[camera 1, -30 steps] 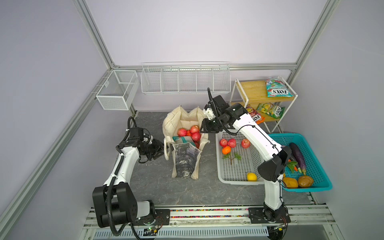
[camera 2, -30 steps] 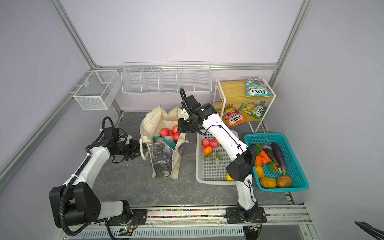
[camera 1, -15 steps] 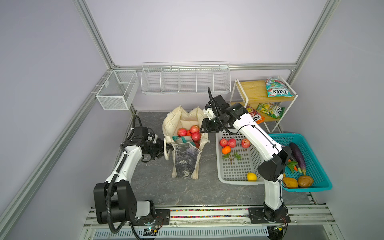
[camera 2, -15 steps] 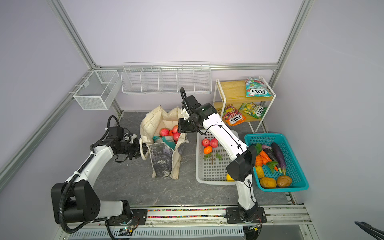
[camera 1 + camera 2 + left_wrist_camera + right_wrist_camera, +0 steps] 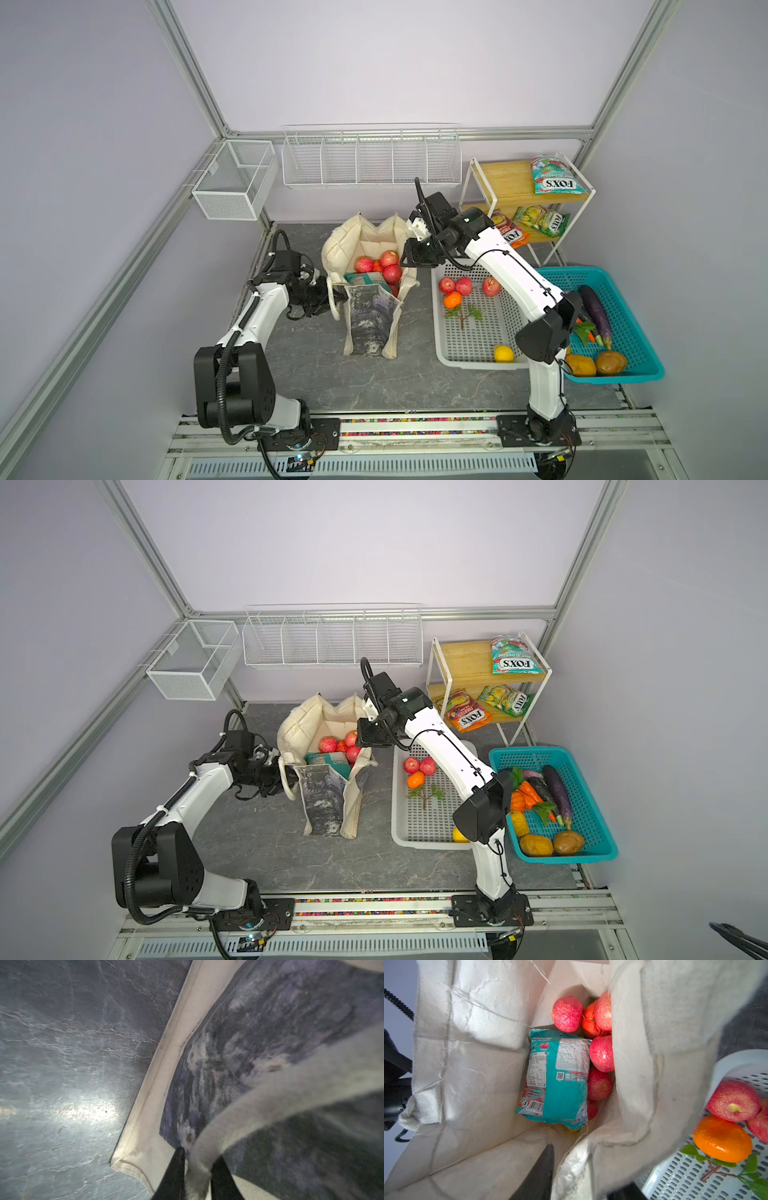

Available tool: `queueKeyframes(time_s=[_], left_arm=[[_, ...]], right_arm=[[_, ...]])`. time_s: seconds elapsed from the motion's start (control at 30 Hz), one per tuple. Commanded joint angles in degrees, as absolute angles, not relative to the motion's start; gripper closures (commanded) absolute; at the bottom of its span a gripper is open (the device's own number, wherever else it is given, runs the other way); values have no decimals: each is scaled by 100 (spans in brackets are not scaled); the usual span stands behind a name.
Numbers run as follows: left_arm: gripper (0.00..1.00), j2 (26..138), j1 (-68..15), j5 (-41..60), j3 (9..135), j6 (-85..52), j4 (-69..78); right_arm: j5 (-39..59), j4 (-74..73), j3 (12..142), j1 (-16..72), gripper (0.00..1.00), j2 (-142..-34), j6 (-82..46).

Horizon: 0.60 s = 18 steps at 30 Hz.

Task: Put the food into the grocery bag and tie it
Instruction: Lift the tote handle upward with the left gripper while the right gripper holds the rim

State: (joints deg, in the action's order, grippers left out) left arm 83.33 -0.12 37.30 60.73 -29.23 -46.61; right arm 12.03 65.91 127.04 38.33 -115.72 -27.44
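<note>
The cream grocery bag (image 5: 370, 328) (image 5: 324, 800) stands open mid-table with its printed panel facing front. Inside it lie several red apples (image 5: 390, 272) (image 5: 566, 1014) and a teal FOX'S packet (image 5: 363, 278) (image 5: 558, 1078). My left gripper (image 5: 332, 297) (image 5: 199, 1159) sits at the bag's left side, shut on a cream handle strap (image 5: 270, 1095) that runs between its black fingers. My right gripper (image 5: 409, 259) (image 5: 587, 1169) is part open around the bag's right rim, one finger inside the bag and the cloth folded over the other.
A white perforated basket (image 5: 469, 345) right of the bag holds apples (image 5: 455, 285), an orange fruit (image 5: 452, 299) and a yellow fruit (image 5: 503, 354). A teal basket (image 5: 619, 332) with vegetables lies at far right. A shelf (image 5: 511, 183) behind carries FOX'S packets (image 5: 555, 174).
My left arm has moved right, up to the bag's left side, and its jaws have narrowed around the handle strap. The right arm has stayed at the rim.
</note>
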Motion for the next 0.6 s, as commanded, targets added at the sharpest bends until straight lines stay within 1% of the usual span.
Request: queueKeyframes(time_s=[0.0,0.1,0.37,0.57], left_arm=[[86,8306,-35,3420,6347,-2683,-5086],[91,8227,-14,3186,6524,-2663,-5278],[100,7910,158,2294,7212,-2778,-5898],[100,7362,403,1604,7702,-3122,-5953]], right_arm=[[1239,6456,12665,3808,58,-11417,-2819],[1231,6445,12682,3806,59,-11426,-2832],[1222,6460,12758,3806,59,-11446,-2839],[1281,6513,12947,3806,60,-11535,-2856]])
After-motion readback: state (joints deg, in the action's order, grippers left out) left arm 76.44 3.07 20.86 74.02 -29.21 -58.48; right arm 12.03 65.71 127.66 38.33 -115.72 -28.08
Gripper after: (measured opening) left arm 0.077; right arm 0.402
